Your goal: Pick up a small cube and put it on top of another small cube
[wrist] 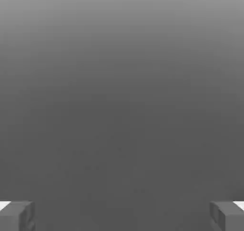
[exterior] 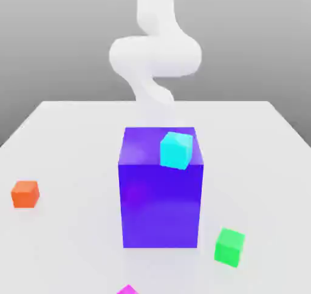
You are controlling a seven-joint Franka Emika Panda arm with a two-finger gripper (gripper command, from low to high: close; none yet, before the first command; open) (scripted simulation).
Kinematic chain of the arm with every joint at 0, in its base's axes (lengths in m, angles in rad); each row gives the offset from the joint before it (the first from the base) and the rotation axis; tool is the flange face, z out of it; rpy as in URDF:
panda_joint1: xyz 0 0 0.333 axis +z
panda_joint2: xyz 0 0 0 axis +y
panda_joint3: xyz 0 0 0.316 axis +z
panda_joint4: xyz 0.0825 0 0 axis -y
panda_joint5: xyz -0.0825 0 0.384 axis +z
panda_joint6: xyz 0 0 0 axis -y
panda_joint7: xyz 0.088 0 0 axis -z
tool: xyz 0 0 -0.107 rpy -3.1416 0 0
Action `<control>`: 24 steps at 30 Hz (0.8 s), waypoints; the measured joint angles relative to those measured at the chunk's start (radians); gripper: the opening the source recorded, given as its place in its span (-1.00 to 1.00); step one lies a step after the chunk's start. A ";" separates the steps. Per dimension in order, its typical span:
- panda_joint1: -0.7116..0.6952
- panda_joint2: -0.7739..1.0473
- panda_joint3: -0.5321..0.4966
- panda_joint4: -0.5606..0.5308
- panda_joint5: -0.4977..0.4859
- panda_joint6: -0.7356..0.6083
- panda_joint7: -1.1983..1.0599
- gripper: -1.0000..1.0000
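Magenta cube point(exterior: 127, 290) lies on table point(exterior: 61, 141), tool point(wrist: 122, 215) spread wide, nothing between.

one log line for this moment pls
claw open, holds nothing | magenta cube on table, near edge | cyan cube atop purple block | stack not started

Cubes around a big block on the table

We see a cube point(exterior: 177, 150) atop the big block point(exterior: 160, 208); one cube point(exterior: 25, 194) lies well to the exterior view's left, another point(exterior: 229, 246) just right-front, the small cube point(exterior: 127, 290) before it.
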State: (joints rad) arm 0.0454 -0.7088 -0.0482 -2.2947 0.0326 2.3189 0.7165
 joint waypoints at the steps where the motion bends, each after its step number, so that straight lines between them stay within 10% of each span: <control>1: 0.024 0.039 -0.024 0.002 0.010 0.008 -0.033 0.00; 24: 0.178 0.862 -0.218 0.047 0.302 0.193 -0.796 0.00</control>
State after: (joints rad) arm 0.2235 0.1535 -0.2665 -2.2478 0.3344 2.5117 -0.0796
